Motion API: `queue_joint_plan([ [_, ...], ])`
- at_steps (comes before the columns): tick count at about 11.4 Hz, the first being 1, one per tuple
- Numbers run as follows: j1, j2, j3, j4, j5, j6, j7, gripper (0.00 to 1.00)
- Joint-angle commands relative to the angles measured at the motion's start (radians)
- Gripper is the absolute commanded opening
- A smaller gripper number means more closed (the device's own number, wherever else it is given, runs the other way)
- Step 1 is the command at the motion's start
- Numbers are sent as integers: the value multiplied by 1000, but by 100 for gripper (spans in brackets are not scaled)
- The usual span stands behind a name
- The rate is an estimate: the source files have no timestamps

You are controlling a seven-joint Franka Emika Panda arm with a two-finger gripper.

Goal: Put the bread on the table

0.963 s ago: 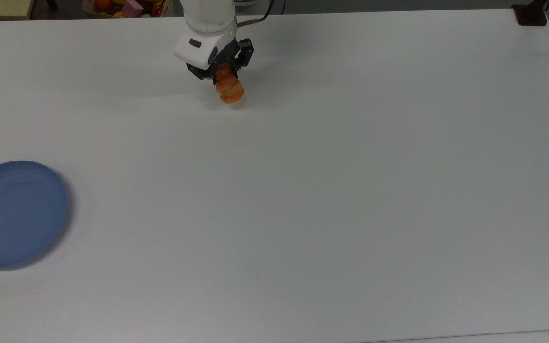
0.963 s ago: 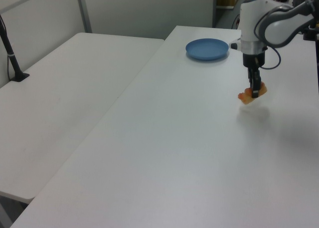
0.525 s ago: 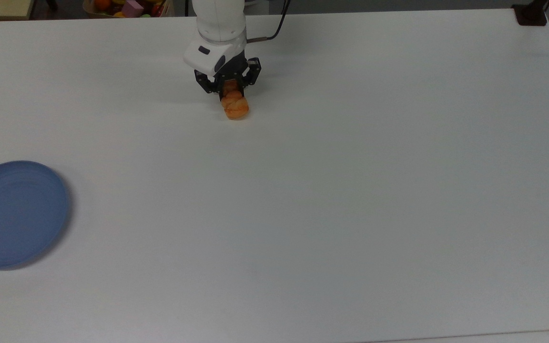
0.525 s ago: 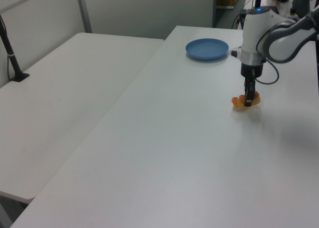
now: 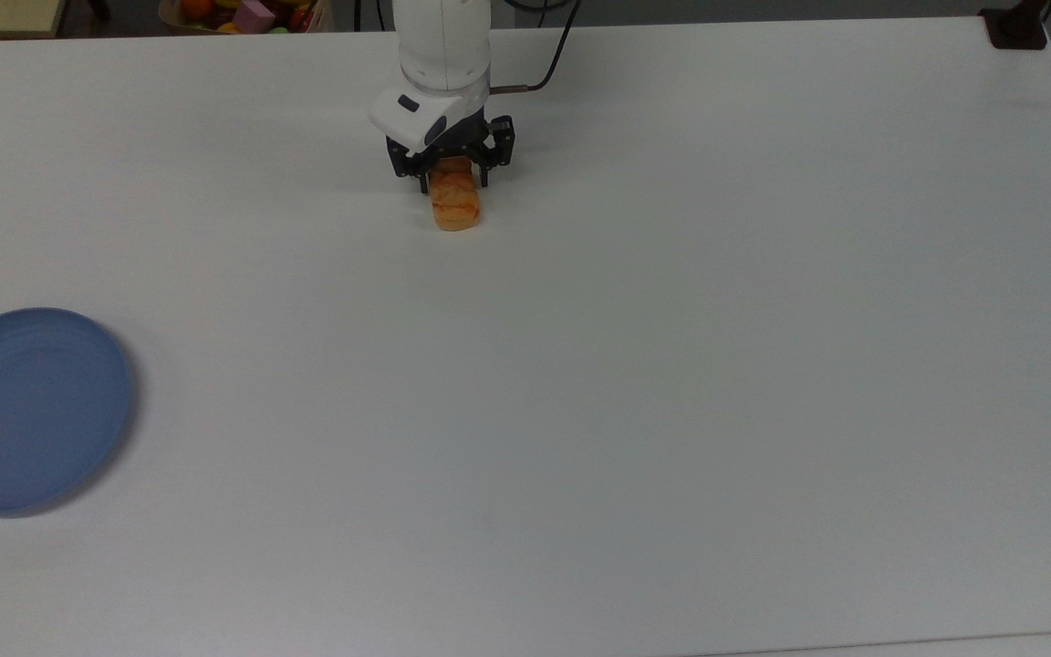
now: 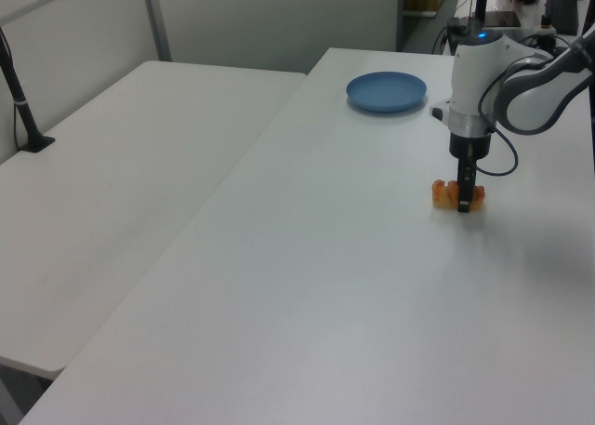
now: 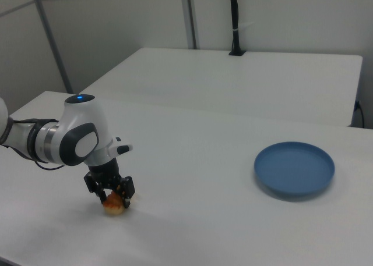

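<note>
Top view: lying flat on the white desk (image 5: 671, 365) near its far edge, the bread (image 5: 455, 204), long axis running near to far, far end tucked under the jaws (image 5: 454, 179). Jaws standing open on either side of the roll, black fingers (image 5: 422, 173) flanking it at the top view's left and right; contact with the roll not possible to tell. White arm (image 5: 441, 55) reaching down from the far edge, straight above the bread. Sitting well apart at the top view's left edge, partly cut off, the blue plate (image 5: 28, 408). Left view: jaws (image 6: 464, 200) pointing straight down, tips down at the desk (image 6: 307, 285), orange bread (image 6: 442, 194) showing on both sides of the black fingers (image 6: 464, 188); blue plate (image 6: 387, 91) lying farther back. Right view: bread (image 7: 113, 206) resting on the desk (image 7: 192, 167) beneath the jaws (image 7: 112, 196), plate (image 7: 294, 168) well off toward the right view's right.
</note>
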State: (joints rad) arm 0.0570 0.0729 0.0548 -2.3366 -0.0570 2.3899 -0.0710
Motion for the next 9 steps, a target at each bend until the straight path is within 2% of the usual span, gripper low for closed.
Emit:
queue_joint_plan([
  [1, 3, -22, 27, 69, -14, -139, 89, 100],
  [3, 4, -27, 27, 200, -9, -281, 109, 100],
  [7, 1, -34, 19, 559, 8, -631, 166, 100],
  [9, -5, -51, 14, 668, 54, -722, 168, 100],
])
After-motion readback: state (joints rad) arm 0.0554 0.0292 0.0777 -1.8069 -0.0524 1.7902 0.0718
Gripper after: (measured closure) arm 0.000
